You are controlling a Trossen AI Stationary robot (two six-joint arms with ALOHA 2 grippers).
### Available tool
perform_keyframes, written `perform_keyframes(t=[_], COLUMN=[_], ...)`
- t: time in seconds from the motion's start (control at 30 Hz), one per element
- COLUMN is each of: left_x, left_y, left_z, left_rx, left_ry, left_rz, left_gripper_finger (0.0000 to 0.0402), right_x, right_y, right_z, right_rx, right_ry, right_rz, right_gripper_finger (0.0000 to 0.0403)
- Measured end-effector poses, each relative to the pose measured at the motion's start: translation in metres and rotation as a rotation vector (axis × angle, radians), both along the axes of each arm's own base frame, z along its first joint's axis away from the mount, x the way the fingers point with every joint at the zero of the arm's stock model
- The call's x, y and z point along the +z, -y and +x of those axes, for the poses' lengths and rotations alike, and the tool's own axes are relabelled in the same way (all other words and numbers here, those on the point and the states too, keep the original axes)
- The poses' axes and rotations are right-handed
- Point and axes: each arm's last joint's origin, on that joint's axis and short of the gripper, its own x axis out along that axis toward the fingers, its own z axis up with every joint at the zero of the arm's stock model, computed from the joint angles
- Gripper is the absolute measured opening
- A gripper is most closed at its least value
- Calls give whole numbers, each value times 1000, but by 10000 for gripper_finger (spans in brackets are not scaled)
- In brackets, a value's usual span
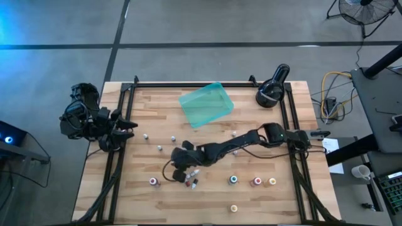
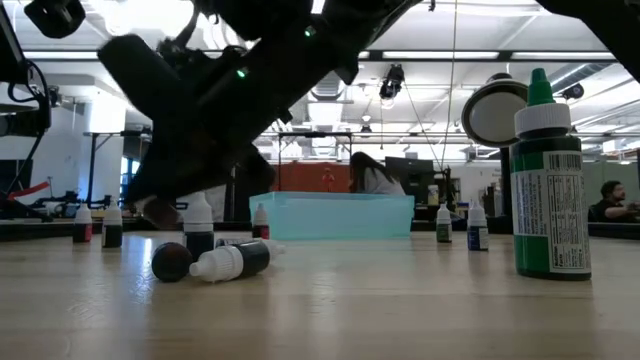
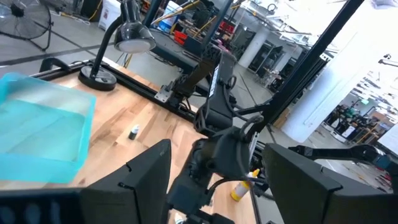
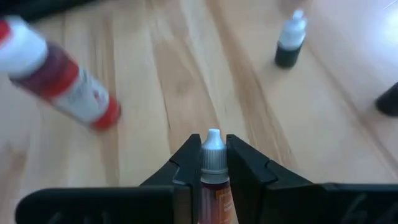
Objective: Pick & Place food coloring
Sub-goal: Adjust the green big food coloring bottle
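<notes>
A: Right gripper (image 4: 213,163)?
B: Pinching one white-capped food coloring bottle (image 4: 213,167) between its fingers, low over the table (image 1: 207,207), centre-left; another bottle (image 4: 59,73) lies at ten o'clock.
A: Left gripper (image 3: 214,186)?
B: Fingers spread; parked at nine o'clock edge.

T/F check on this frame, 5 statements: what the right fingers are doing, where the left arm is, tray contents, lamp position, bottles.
1. The right gripper is shut on a small white-capped bottle. True.
2. The left gripper is holding a bottle over the tray. False: its fingers are open and empty, at the table's left edge, away from the teal tray.
3. The teal tray already holds several bottles. False: in the high view no bottles show inside it; they are scattered on the wooden table.
4. The black lamp stands at the table's far right corner. True.
5. Every bottle on the table stands upright. False: in the low view at least one bottle lies on its side.
</notes>
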Motion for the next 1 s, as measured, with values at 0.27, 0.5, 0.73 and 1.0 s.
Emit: perform_keyframes(t=[0.27,0.5,0.73,1.0], left_x=[0,0,0,0], left_y=[1,1,1,1], left_z=[0,0,0,0], left_rx=[-21,-21,-21,-21], left_ry=[-4,-4,-4,-4], left_rz=[-3,-4,-4,-4], left_gripper_finger=[225,225,225,225], right_x=[-13,-33,-27,-26], right_y=[-5,0,0,2], right_z=[-4,-14,-13,-12], right_rx=[-131,-248,-243,-230], right_ry=[147,209,203,204], right_rz=[76,173,162,146], right_gripper_finger=[50,53,62,66])
